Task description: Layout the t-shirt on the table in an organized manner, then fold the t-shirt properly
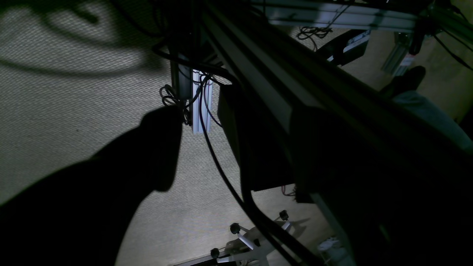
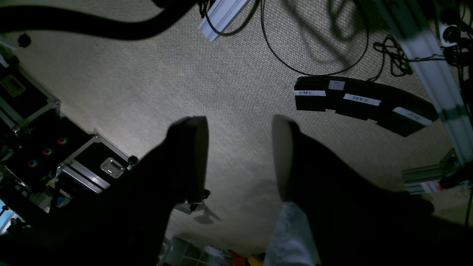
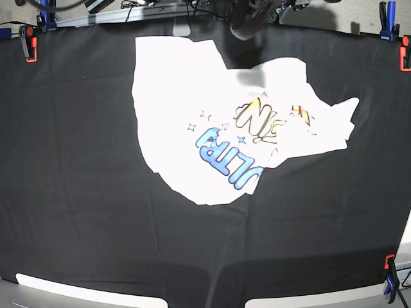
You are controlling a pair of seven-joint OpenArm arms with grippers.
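The t-shirt lies crumpled on the table, print up, with blue and yellow lettering showing and its right part folded over. Neither gripper touches it. My right gripper is open and empty, its two dark fingers apart, and its view shows carpet floor with equipment on it. My left gripper is a dark silhouette over the floor beside the table frame, its fingers apart with nothing between them. In the base view only a blurred dark arm part shows at the far edge.
Red and blue clamps hold the black cloth at its edges. On the floor are a black pedal box, cables, flight cases and aluminium frame rails. A pale cloth-like patch shows under the right finger.
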